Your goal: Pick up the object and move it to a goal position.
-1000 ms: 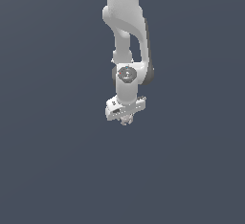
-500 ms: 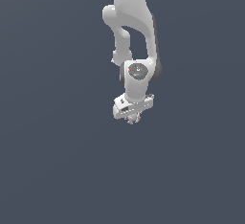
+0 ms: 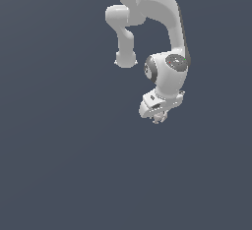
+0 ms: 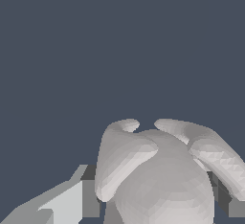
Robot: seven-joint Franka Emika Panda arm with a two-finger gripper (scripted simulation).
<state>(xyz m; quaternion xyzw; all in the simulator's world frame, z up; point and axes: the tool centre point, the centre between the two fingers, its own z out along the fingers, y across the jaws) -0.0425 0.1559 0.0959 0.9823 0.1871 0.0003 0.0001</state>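
The object [image 3: 159,119] is a pale grey-white knobbly lump sitting just under the white hand in the exterior view, well above the ground. My gripper [image 3: 158,117] is shut on it. In the wrist view the object [image 4: 162,170] looms large, with rounded lobes. It sits between a dark grey fingertip [image 4: 90,192] on one side and another partly hidden behind a lobe on the other; the gripper [image 4: 158,196] holds it there. No goal marker shows in either view.
The white arm [image 3: 147,8] comes down from the top of the exterior view, its wrist joint [image 3: 167,71] just above the hand. Around it there is only a plain dark blue-grey ground [image 3: 59,165].
The arm has swung toward the exterior view's right, carrying the object with it at about the same height. The gripper has stayed shut on it.
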